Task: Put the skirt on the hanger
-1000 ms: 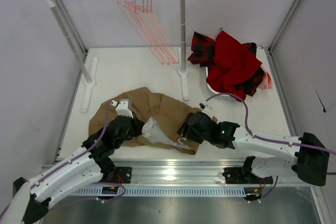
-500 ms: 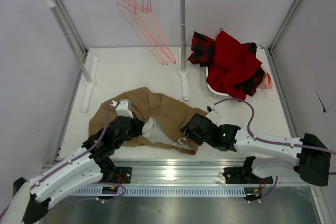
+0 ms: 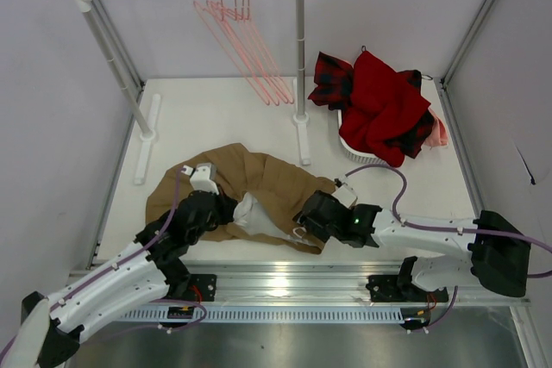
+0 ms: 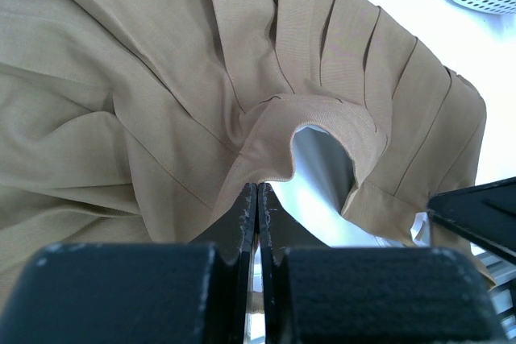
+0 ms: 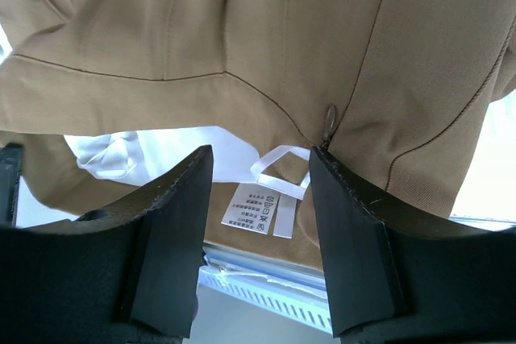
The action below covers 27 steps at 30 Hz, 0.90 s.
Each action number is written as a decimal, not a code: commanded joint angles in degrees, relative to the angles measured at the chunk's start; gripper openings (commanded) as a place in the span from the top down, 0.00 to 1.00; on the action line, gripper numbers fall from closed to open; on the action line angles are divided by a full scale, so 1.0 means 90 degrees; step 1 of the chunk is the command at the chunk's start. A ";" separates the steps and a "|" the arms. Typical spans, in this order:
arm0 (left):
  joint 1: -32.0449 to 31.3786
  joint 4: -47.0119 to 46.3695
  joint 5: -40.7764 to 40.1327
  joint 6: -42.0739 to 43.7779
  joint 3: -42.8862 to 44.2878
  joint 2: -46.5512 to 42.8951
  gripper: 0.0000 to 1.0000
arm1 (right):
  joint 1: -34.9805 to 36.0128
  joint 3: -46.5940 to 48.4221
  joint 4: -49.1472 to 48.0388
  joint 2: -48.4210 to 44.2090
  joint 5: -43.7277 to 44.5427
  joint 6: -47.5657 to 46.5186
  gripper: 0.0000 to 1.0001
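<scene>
White table (image 3: pixel 216 118), tan skirt (image 3: pixel 267 183) crumpled on it, rack feet (image 3: pixel 304 151), white basket (image 3: pixel 356 152)
</scene>
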State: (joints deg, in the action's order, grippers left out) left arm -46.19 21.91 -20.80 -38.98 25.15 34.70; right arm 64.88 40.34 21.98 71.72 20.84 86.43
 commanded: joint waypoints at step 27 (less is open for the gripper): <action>0.0035 -0.0022 -0.0199 0.0015 -0.0167 -0.0447 0.95 | 0.0291 0.0196 -0.0684 0.0673 0.0135 0.0670 0.62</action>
State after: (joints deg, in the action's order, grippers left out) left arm -46.19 22.41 -21.32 -38.98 24.08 31.18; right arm 67.29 40.62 17.76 76.53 20.10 91.88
